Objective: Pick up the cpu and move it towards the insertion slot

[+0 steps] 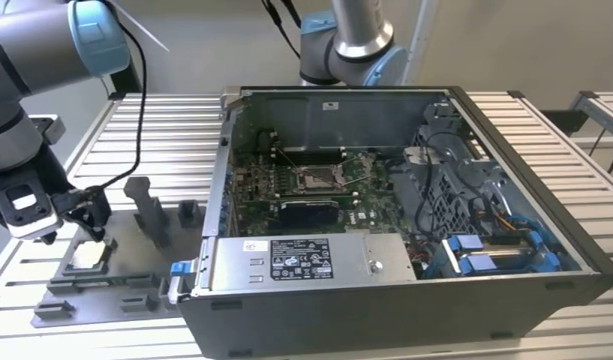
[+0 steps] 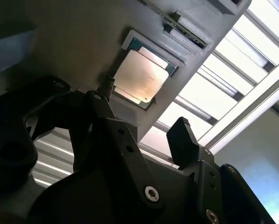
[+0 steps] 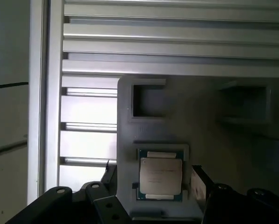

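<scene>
One arm's gripper (image 1: 81, 227) hangs low over the grey plastic fixture (image 1: 106, 285) at the exterior view's left, just above the cpu (image 3: 160, 175). Its two black fingers (image 2: 183, 140) are spread apart, wider than the chip, with one on each side of the chip's nest. They grip nothing.

The cpu lies flat in a square nest of the fixture (the nest's walls leave gaps at its sides). It is a thin square chip. Its top is a pale metal lid, silvery-white in the exterior view and more warm and tan in both wrist views. The lid has stepped edges, and a narrow greenish border shows around it. There is faint print on the lid, too small to read.

The fixture rests on a table of aluminium slats (image 1: 166, 127), just beside an open computer case (image 1: 386, 322). The insertion slot (image 1: 317, 177) sits inside the case near the middle of the green board (image 1: 365, 216) — a small square socket with a silver frame. It is well apart from the chip, with the case wall between them. A silver box with a label (image 1: 306, 259) lies along the near side of the case.
</scene>
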### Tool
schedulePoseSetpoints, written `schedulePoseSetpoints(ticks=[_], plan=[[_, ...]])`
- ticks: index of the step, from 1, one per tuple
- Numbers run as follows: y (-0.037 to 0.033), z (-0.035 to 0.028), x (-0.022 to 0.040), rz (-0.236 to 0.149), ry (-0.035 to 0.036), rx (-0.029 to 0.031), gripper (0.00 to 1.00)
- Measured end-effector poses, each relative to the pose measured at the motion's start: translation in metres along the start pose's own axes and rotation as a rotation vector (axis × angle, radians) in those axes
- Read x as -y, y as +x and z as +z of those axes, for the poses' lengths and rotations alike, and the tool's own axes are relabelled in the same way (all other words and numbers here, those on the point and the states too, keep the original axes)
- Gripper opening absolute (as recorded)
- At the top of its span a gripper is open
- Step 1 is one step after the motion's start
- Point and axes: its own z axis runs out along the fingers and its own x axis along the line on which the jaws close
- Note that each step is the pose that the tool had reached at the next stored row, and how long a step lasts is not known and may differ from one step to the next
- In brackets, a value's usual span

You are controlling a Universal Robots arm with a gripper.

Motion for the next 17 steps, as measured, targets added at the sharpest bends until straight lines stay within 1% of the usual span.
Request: schedulePoseSetpoints(ticks=[2,4,10,17], plan=[[-0.0038,0.0008,0.0028,0.000,-0.0002,-0.0015,1.00],[-0.0068,0.0028,0.0037,-0.001,-0.0003,-0.0021,1.00],[-0.0069,0.0099,0.0091,-0.008,-0.0002,-0.0025,1.00],[-0.0069,0.0182,0.0096,-0.015,-0.0002,-0.0025,1.00]])
